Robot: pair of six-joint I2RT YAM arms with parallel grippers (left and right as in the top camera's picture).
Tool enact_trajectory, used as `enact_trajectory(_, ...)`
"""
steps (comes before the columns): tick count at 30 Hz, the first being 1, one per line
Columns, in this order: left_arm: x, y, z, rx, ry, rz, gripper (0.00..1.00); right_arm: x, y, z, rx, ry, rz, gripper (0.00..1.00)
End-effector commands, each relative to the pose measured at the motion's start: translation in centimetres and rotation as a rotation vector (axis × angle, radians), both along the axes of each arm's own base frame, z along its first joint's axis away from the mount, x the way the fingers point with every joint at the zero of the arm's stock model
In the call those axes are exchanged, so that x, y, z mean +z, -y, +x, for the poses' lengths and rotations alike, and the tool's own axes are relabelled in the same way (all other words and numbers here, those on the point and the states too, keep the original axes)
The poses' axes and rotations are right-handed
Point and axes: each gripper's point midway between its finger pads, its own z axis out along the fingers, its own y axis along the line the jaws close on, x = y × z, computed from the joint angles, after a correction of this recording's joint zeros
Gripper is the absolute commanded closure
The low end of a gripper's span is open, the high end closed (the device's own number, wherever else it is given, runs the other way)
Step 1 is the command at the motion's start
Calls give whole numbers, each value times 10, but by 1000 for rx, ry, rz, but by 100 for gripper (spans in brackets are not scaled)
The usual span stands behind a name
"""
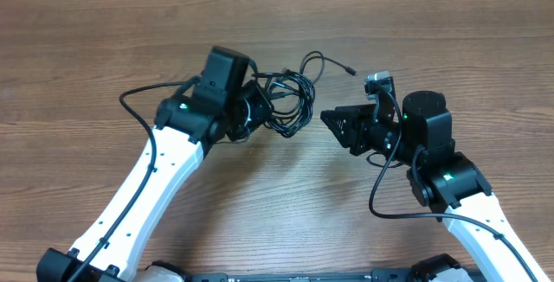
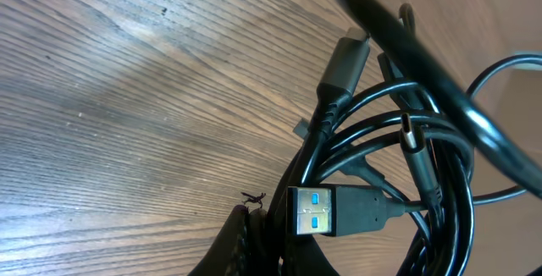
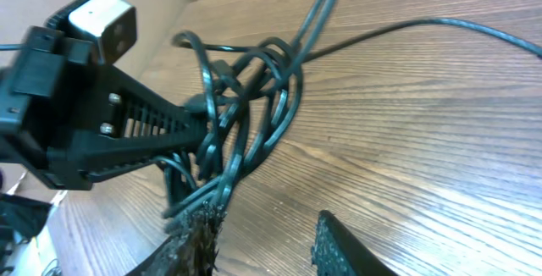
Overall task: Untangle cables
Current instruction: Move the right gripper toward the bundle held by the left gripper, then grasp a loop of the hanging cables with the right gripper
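The wood-grained desk [image 1: 82, 44] is lying bare toward its left edge, and beside that stretch the left gripper [image 1: 258, 107] is pinching shut on the cables [image 1: 290, 100]. These are thin, glossy black cords looping in a knot near the desk's middle, with a flat USB plug [image 2: 332, 211] showing among them. One cord is trailing toward the far edge and ending in a small plug [image 1: 350, 71], while the right gripper [image 1: 327, 116] is hovering just beside the knot with its jaws standing parted and bare wood running on to the right edge.

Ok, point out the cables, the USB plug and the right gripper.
cables [image 1: 286, 102]: overhead view, middle of the tangle.
USB plug [image 2: 315, 212]: left wrist view, its metal end.
right gripper [image 3: 267, 223]: right wrist view, midway between its fingertips.
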Motion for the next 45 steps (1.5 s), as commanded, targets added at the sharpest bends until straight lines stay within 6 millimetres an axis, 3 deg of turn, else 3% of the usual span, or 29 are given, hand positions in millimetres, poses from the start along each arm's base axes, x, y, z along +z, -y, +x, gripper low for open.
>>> enact_trajectory(1, 20, 19, -5, -108, 48, -69, 96, 8, 1, 4, -17, 29, -9, 59)
enact_trajectory(5, 24, 32, -6, -140, 80, -81, 96, 10, -5, -2, 26, 23, 13, 50)
enact_trajectory(12, 25, 35, -6, -146, 88, -80, 96, 10, -6, -3, 28, 19, 17, 49)
enact_trajectory(14, 26, 35, -7, -149, 87, -83, 96, 10, -7, -4, 37, 18, 22, 52)
enact_trajectory(17, 26, 36, -7, -153, 85, -88, 96, 11, -8, -4, 41, 17, 23, 66)
enact_trajectory(23, 28, 41, -10, -171, 82, -109, 95, 11, -8, -4, 40, 17, 23, 84)
enact_trajectory(30, 28, 42, -10, -172, 83, -107, 96, 11, -8, -4, 40, 17, 23, 96)
enact_trajectory(37, 27, 40, -9, -136, 68, -111, 96, 11, -8, -4, 28, -2, 42, 96)
enact_trajectory(45, 19, 26, -3, 110, -45, -134, 96, 20, -9, 1, -14, -31, 112, 96)
